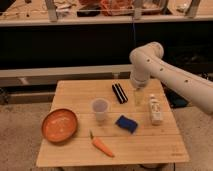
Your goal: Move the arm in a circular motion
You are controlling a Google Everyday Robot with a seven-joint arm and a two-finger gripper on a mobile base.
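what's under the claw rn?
The claw hangs from the arm over the table's back right, between the black case and the white bottle. Only wood shows below it; the patch right behind its tip is covered.

White arm (172, 72) bends down, tool (138, 96) over table (150, 145).

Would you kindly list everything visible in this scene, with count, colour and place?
table: one, light wood, centre of view
bowl: one, orange, table's front left in view
cup: one, pale, middle of table
bar: one, black, rear middle of table
sponge: one, blue, just right of the cup
carrot: one, orange, front of table
bottle: one, white, right side of table
arm: one, white with dark dots, reaching in from the right
pincer: one, pale, over the table's rear, between bar and bottle
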